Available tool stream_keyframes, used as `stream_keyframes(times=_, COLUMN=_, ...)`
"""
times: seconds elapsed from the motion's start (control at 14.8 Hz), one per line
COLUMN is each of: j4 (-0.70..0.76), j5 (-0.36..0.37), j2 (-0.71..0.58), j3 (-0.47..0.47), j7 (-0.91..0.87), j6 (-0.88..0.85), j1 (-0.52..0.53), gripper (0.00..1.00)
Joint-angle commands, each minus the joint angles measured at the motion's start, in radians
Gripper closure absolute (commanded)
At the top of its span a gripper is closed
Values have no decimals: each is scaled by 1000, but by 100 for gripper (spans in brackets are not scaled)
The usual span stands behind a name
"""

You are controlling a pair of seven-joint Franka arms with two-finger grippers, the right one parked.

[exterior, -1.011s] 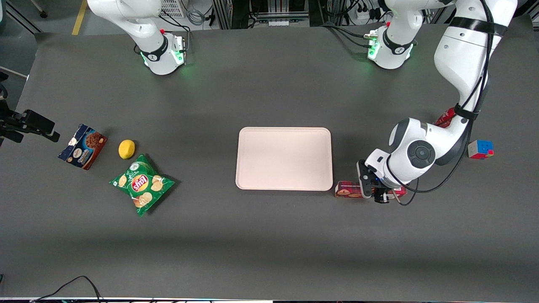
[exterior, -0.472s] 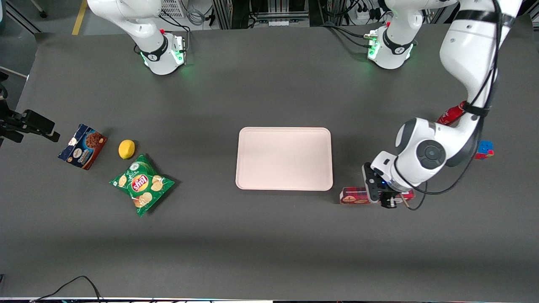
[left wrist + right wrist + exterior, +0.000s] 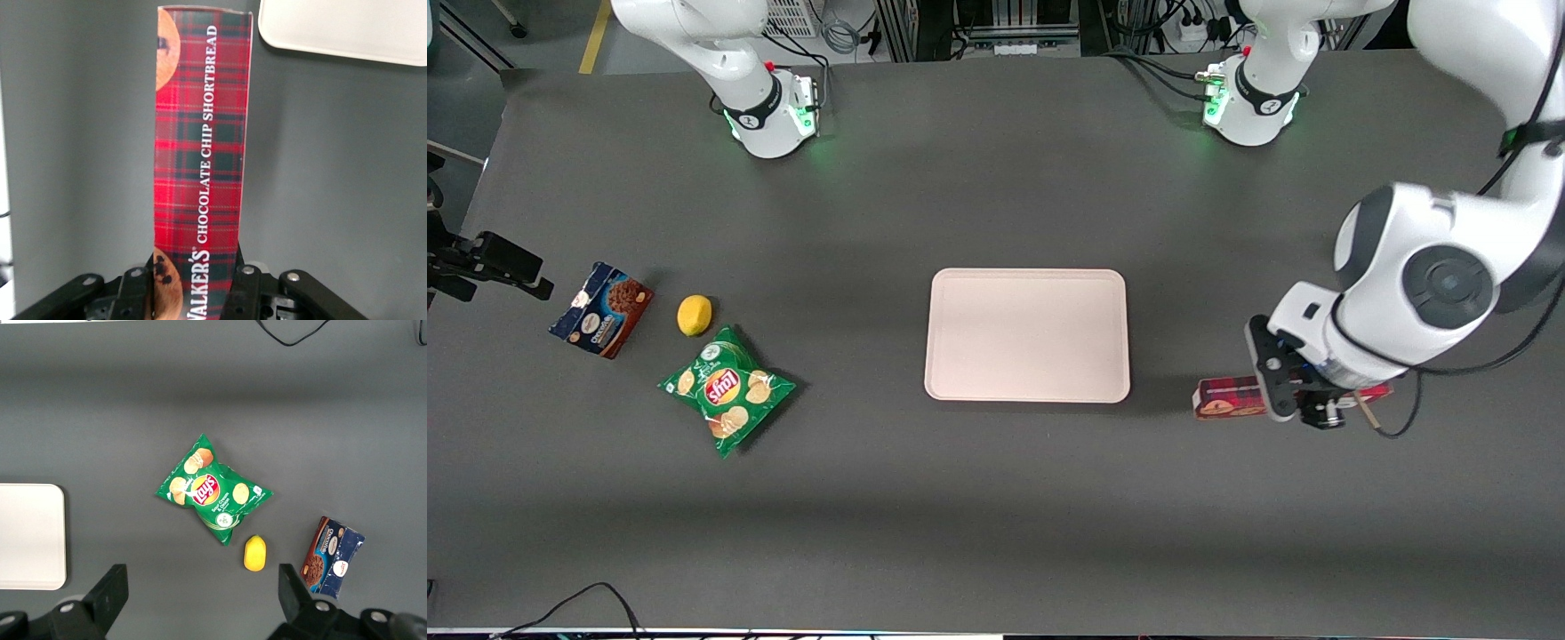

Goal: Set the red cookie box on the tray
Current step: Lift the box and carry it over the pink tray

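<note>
The black two-finger gripper [image 3: 193, 280] is clamped around the middle of the long red tartan cardboard cookie box [image 3: 200, 153], fingers [image 3: 243, 287] pressed against both long sides. The box is held off the grey table [image 3: 996, 498], near the flat pale pink plastic tray [image 3: 1027, 335], toward the working arm's end.

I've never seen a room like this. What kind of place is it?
Probably a robot lab: white robot arms bolted to a dark grey table, cables and equipment racks at its edge. The gripper holds a long red tartan cookie box near a pale pink tray.
</note>
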Motion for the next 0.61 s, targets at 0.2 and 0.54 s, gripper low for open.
stream_keyframes(times=0.2, j4=30, j5=-35, j2=-84, j3=-50, j7=-133, j6=-74, j1=-7, gripper=100)
stream_keyframes(times=0.54, j4=13, j5=-93, j2=-82, j3=-93, j7=-432, j6=-100, j1=-8, gripper=100)
